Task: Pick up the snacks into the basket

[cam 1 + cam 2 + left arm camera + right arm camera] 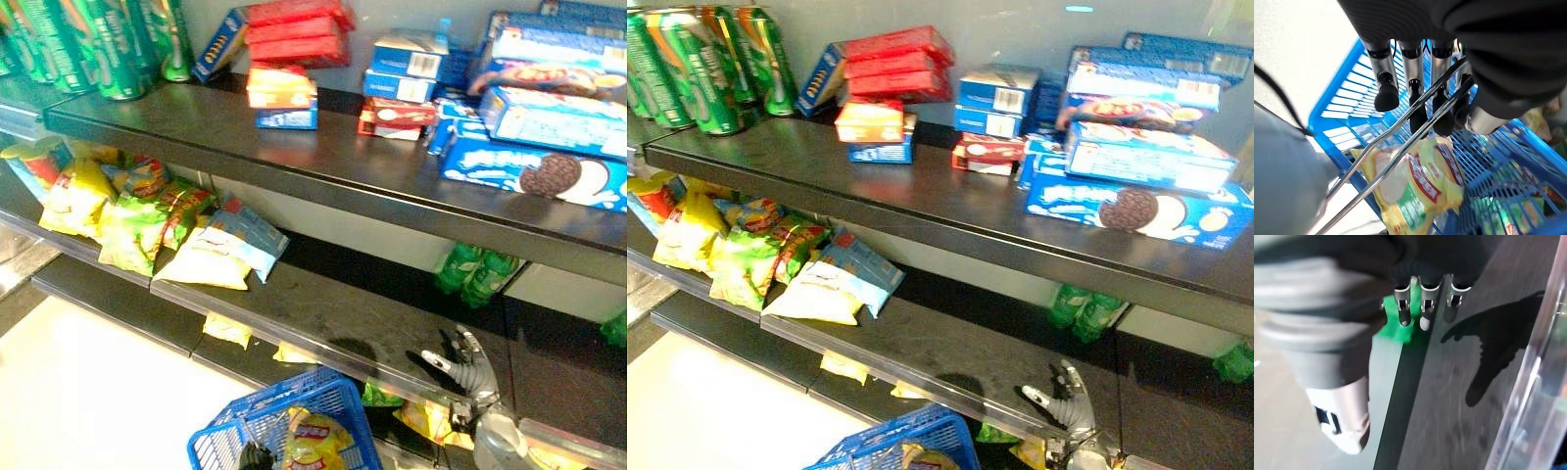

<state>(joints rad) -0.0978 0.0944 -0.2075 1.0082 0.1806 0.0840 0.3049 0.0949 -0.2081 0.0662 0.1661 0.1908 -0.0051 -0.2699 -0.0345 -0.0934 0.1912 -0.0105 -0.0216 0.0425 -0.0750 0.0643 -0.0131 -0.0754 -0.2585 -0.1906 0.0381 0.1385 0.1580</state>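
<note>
The left hand (pixel 1415 93) curls round the basket (pixel 284 421) handle; one yellow snack bag (pixel 1415 186) lies inside. Right hand (pixel 468 370), fingers relaxed and empty, hovers over the middle shelf (pixel 343 323), right of the basket. Next it probably must reach left to the chip bags (pixel 147 220); nothing blocks it.

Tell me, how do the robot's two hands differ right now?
The left hand has its fingers curled round the metal handles of the blue basket, carrying it; the right hand holds nothing, its fingers spread loosely. The left hand hangs above a yellow snack bag in the basket; the right hand hovers over a bare stretch of the middle shelf. Both have silver fingers with dark tips.
</note>
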